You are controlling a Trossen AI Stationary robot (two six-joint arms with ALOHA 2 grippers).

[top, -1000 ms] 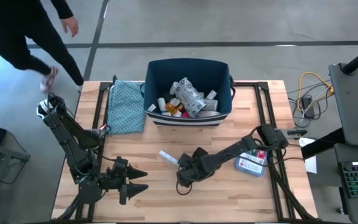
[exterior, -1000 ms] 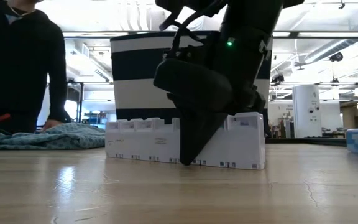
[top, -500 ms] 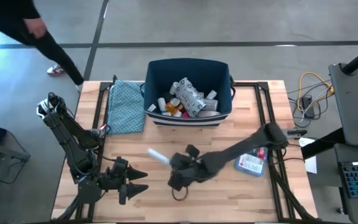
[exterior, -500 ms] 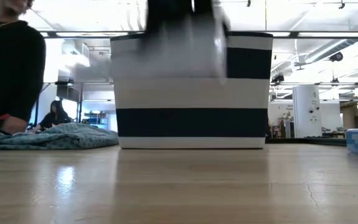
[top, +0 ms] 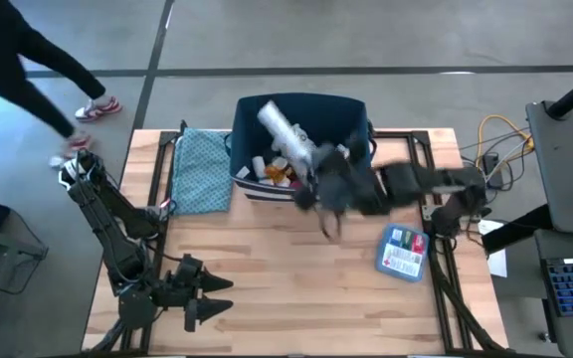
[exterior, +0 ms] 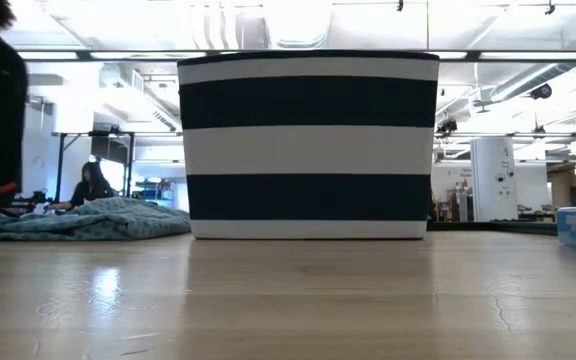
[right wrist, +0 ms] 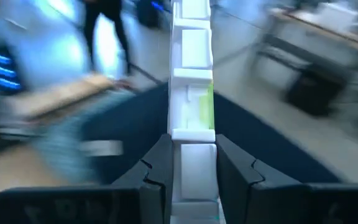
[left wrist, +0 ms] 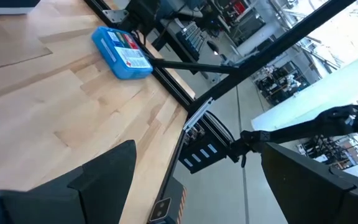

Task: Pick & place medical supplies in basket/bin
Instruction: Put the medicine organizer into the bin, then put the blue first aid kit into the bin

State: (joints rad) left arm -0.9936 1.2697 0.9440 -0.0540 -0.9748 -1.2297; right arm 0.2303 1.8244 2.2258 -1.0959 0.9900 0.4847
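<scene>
Right gripper (right wrist: 191, 165) pinches a long white pill organiser (top: 285, 129) over the bin (top: 361, 109). Judged light, rigid; held near its middle, may swing. Left gripper (top: 207, 296) spread, idle.

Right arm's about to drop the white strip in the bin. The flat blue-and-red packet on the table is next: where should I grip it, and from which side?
The blue-and-red packet lies flat on the table, near the right edge and clear of the bin. Probably best to come in level from the side and pinch one edge across its thickness. It is too wide for the jaws to straddle from above.
</scene>
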